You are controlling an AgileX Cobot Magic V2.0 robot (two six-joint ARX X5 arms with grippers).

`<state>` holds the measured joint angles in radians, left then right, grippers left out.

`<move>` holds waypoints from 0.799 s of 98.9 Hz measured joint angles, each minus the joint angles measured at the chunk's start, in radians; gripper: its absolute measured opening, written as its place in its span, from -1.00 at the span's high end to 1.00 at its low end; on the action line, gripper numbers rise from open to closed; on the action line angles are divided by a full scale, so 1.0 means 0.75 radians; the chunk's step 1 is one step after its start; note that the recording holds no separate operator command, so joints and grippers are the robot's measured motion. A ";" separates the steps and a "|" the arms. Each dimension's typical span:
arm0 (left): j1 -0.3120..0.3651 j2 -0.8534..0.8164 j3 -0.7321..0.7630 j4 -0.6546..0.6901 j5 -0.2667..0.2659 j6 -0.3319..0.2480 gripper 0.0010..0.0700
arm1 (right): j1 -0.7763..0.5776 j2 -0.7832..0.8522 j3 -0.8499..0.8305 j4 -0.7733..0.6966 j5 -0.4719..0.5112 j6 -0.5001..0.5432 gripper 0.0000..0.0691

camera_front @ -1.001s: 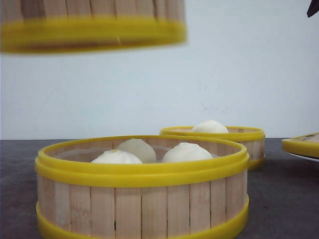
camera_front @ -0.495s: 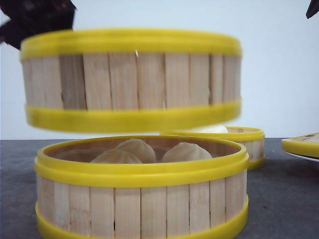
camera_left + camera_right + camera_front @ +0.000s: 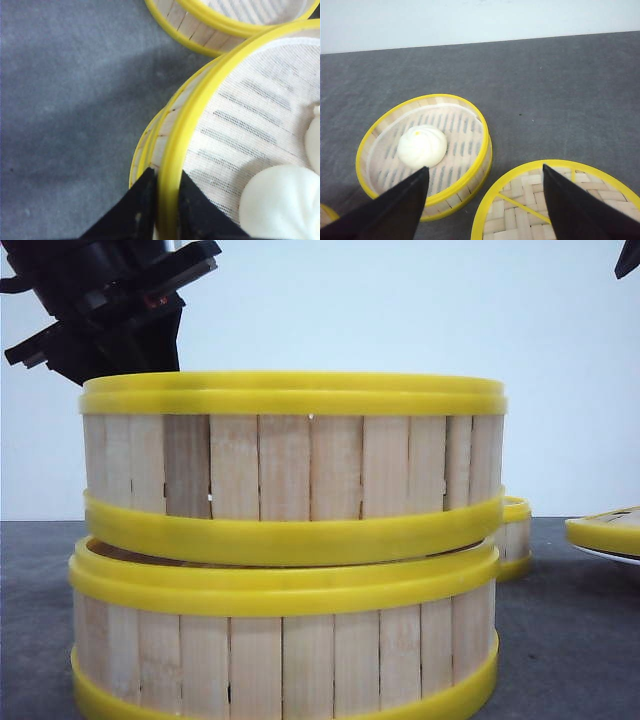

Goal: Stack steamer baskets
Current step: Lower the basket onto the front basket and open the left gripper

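Table [image 3: 570,75]: dark grey, matte, slightly mottled surface; meets a pale wall at the far edge.

Directly on it:
- Bottom basket [image 3: 285,640], nearest the front camera, bottom band flat on the table.
- Far basket [image 3: 425,152], well behind and to the right, uncovered, one white bun [image 3: 421,146] inside on a slatted floor.
- Woven lid [image 3: 555,205] with yellow rim, just beside the far basket, not touching it; in the front view it seems to sit on a white plate [image 3: 608,554].
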<state>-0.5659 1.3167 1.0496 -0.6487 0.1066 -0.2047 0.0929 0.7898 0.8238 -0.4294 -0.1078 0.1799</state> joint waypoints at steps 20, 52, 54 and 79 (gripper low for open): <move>-0.001 0.019 0.000 -0.019 -0.003 -0.004 0.95 | 0.000 0.000 0.000 -0.001 0.000 0.000 -0.29; -0.003 0.019 0.000 -0.033 -0.038 -0.004 0.95 | 0.000 0.000 0.000 -0.004 0.001 0.000 -0.29; -0.003 0.019 0.000 -0.033 -0.038 -0.004 0.95 | 0.000 0.000 0.000 -0.004 0.001 0.000 -0.29; -0.003 0.062 0.000 -0.039 -0.039 -0.014 0.95 | 0.000 0.000 0.000 -0.011 0.001 0.000 -0.29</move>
<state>-0.5678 1.3628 1.0496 -0.6777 0.0772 -0.2150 0.0929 0.7898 0.8238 -0.4374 -0.1070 0.1799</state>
